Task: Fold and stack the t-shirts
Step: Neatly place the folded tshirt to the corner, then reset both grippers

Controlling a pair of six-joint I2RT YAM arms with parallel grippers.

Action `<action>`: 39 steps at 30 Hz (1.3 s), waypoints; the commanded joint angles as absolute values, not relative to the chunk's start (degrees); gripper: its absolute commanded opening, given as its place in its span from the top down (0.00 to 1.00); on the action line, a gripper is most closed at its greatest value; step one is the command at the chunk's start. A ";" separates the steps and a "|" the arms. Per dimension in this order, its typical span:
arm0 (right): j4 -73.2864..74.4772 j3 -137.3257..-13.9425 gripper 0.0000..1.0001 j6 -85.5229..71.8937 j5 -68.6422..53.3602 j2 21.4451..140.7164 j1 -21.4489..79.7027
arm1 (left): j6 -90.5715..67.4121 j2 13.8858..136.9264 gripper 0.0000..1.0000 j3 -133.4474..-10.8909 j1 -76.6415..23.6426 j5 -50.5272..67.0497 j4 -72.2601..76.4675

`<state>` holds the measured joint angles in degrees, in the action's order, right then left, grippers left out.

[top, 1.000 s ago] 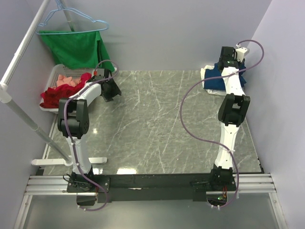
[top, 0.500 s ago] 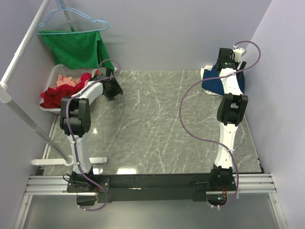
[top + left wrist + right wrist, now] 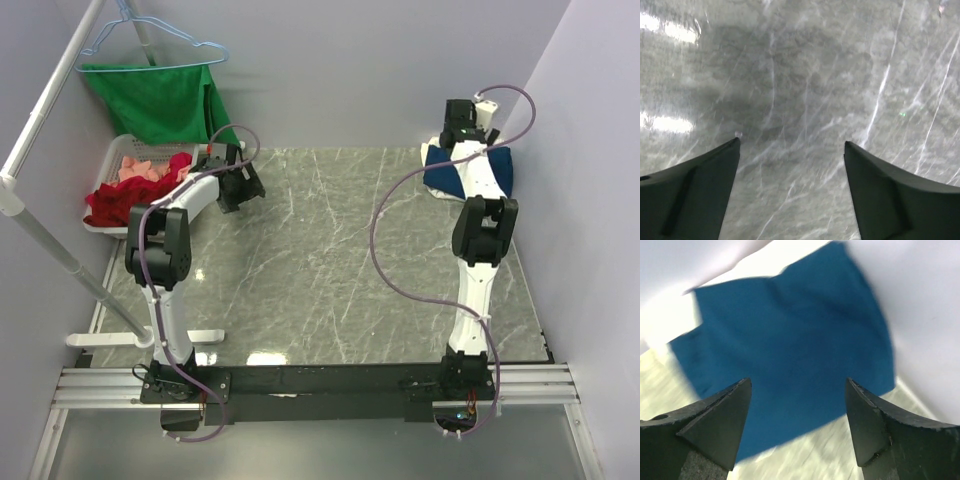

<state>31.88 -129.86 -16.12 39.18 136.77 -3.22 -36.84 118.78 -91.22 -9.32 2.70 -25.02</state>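
The navy t-shirt (image 3: 470,170) lies folded in the table's far right corner, and a white t-shirt (image 3: 430,152) peeks out at its left edge. My right gripper (image 3: 458,115) hangs above the pile near the back wall, open. In the right wrist view the navy t-shirt (image 3: 790,330) fills the space beyond my right gripper (image 3: 797,382), which holds nothing. My left gripper (image 3: 240,185) is at the far left of the table, open over bare marble. The left wrist view shows the left gripper (image 3: 791,141) with only tabletop between its fingers.
A white basket (image 3: 113,152) of red and pink clothes sits at the far left. A green cloth (image 3: 160,100) hangs on a hanger above it, on a white rack pole (image 3: 45,240). Walls close in behind and to the right of the pile.
My right gripper opened, let go of the navy t-shirt and shifted left. My left gripper opened wider and shifted slightly right.
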 commanded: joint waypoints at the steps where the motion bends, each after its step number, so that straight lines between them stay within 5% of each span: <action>1: 35.77 -127.02 0.19 -19.78 33.41 127.62 -0.26 | -32.52 111.10 0.01 -89.13 -10.63 0.79 -21.62; 22: 32.87 -84.93 0.22 -27.77 26.28 100.82 24.34 | -27.68 88.51 0.01 -69.36 -18.28 -4.31 -19.60; 39: 33.13 -75.41 0.22 -34.72 20.65 90.35 37.79 | -27.34 78.40 0.01 -59.68 -19.86 -6.06 -17.14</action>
<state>33.65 -75.57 -32.49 20.95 93.01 36.07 -28.88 81.32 -60.66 -19.38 -4.47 -19.68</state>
